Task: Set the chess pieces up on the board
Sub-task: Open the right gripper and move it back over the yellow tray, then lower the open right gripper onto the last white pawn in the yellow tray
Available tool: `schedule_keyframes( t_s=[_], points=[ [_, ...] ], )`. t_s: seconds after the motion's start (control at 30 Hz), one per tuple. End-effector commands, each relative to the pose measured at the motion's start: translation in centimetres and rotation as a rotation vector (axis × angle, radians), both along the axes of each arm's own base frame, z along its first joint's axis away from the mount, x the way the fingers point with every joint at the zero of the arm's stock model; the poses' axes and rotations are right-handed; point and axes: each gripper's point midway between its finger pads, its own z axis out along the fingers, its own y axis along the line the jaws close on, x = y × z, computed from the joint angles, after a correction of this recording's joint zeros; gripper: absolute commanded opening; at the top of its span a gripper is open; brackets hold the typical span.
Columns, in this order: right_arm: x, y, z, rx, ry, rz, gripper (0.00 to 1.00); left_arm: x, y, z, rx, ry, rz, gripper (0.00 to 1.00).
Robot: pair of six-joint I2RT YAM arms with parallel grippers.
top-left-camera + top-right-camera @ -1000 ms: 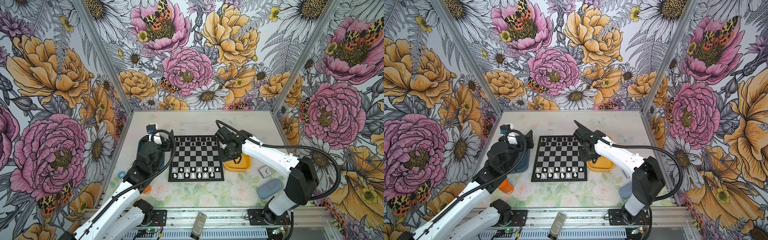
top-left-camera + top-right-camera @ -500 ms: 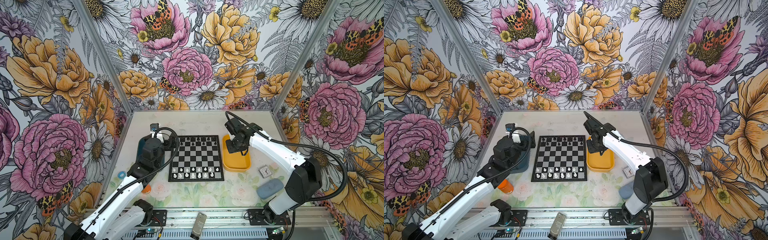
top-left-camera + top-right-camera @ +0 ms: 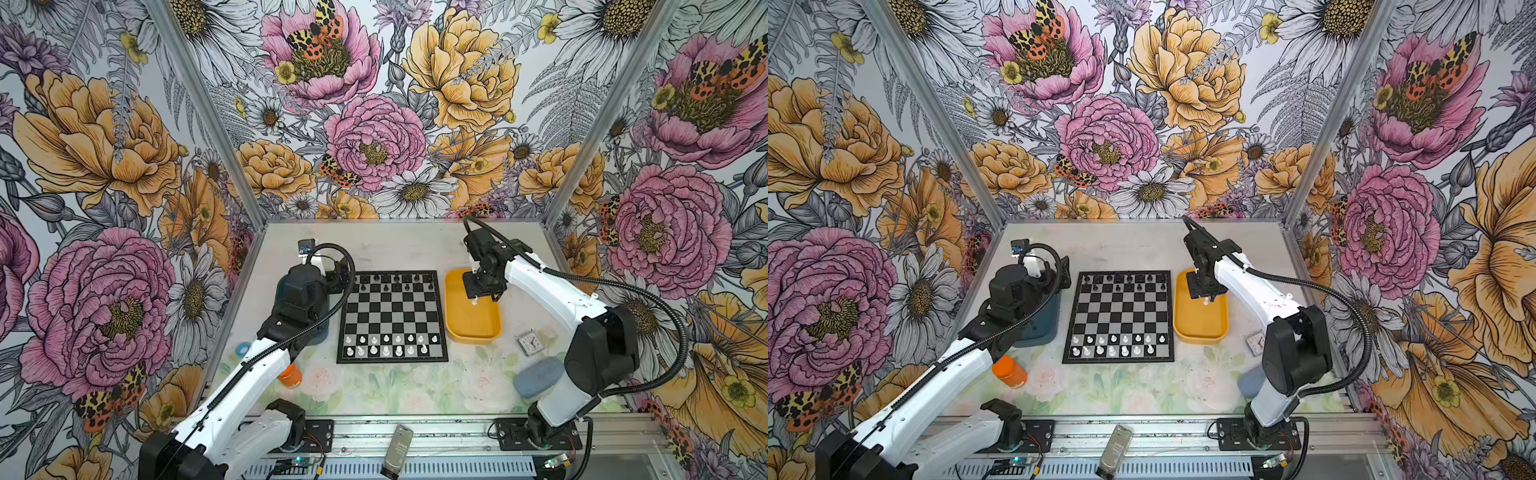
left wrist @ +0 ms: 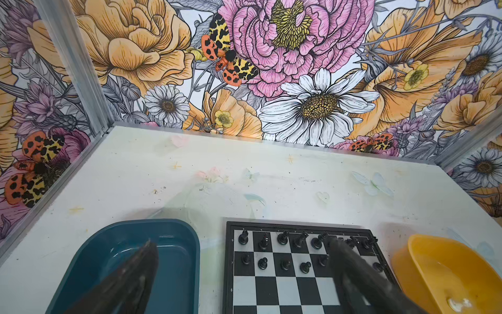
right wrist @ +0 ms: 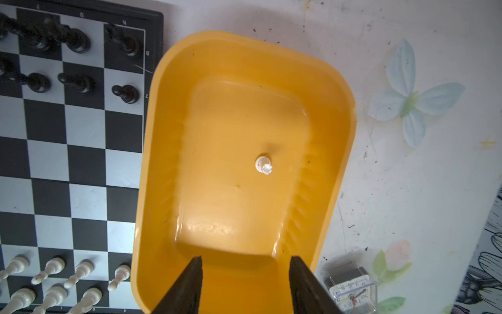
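Hovers with right pincer [image 5: 245, 259] apart, well above the one white piece [image 5: 264, 165] standing upright in the tray [image 5: 173, 152].

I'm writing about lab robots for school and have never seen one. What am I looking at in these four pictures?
Two white-and-black robot arms stand at the near edge of a table, each ending in a two-fingered tool. Two pictures look down on the whole scene from nearly the same spot; the other two come from cameras on the arms' wrists. In the middle lies the black-and-silver chessboard, small black pieces in its far rows, small white chess pieces in its near rows. Left of it sits a dark teal plastic tray, right of it a yellow plastic tray with one white piece inside. The right tool hovers over that tray, open and empty; the left tool is open too, holding nothing. A small clock lies nearby.
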Motion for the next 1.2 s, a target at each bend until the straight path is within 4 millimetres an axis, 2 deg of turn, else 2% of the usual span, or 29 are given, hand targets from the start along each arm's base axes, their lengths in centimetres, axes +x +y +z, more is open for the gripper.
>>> schedule_keyframes(
  t_s=[0.0,0.1,0.27,0.47,0.77,1.03,1.17],
  points=[
    [1.2,-0.2,-0.6,0.002,-0.013,0.002,0.54,0.7,-0.7,1.4,-0.055,-0.030,-0.031,0.99],
    [1.4,-0.7,-1.7,0.005,0.006,-0.014,0.54,1.0,-0.9,1.2,-0.063,-0.021,-0.039,0.99],
    [2.1,-1.0,-3.6,0.073,0.023,-0.053,0.47,1.3,-0.9,1.0,-0.068,-0.012,-0.036,0.98],
    [2.5,-1.4,-5.3,0.074,0.049,-0.066,0.46,1.4,-0.8,1.0,-0.070,-0.011,-0.035,0.99],
    [2.7,-1.4,-7.0,0.081,0.082,-0.072,0.36,1.7,-0.8,0.6,-0.072,0.001,-0.036,0.98],
    [2.6,-1.9,-8.1,0.049,0.102,-0.075,0.35,1.8,-0.7,0.6,-0.072,0.002,-0.033,0.98],
    [2.7,-2.1,-8.5,0.044,0.112,-0.084,0.30,1.8,-0.7,0.5,-0.070,0.004,-0.033,0.98]
  ],
)
